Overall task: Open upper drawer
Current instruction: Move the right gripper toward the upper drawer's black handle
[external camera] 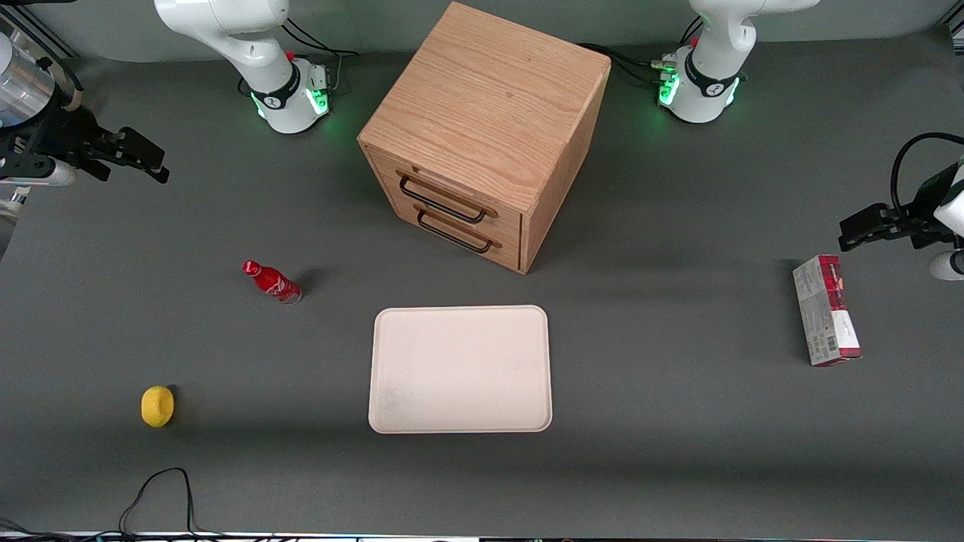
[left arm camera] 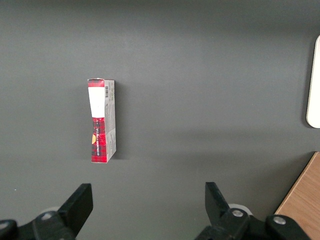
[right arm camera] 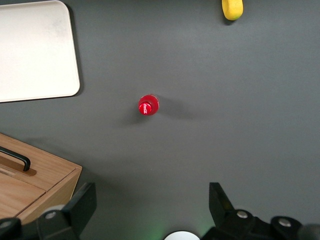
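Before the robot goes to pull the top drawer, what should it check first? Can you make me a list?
1. Is the upper drawer shut and waiting? Ok: it sits flush in the cabinet.
2. Can its black handle be seen and reached? Ok: nothing covers it.
3. Is the gripper open and empty? Ok: the fingers are spread, holding nothing.
4. Is the gripper at the handle? Not ok: it hangs above the table at the working arm's end, apart from the cabinet.
5. Is the red bottle out of the way? Cannot tell: it stands upright near the path.
6. Room for the drawer to slide out? Ok: the tray lies nearer the front camera, apart from the cabinet.
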Available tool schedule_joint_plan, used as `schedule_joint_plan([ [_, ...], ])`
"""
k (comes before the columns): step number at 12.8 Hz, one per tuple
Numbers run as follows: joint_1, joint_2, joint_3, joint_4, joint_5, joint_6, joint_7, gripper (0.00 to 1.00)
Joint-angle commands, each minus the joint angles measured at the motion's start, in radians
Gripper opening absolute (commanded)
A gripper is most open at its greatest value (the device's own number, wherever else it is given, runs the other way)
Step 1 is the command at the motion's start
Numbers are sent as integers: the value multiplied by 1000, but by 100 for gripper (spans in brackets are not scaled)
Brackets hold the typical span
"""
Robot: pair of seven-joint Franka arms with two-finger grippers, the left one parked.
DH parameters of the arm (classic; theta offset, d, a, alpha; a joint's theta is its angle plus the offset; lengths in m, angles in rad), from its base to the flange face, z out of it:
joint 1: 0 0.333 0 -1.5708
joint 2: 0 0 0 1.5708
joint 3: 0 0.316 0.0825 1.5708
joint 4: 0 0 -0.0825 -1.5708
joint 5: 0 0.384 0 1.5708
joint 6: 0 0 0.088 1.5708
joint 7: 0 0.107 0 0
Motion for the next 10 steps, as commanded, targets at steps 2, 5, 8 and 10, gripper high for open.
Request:
schedule_joint_plan([
  [2, 5, 74, 4, 89, -7, -23, -25, 100],
  [5, 6, 213, 87, 258, 59, -85, -22, 100],
  [8, 6, 304, 274, 363, 68, -86, -32, 100],
  [10, 8, 347, 389, 404, 64, -85, -36, 100],
])
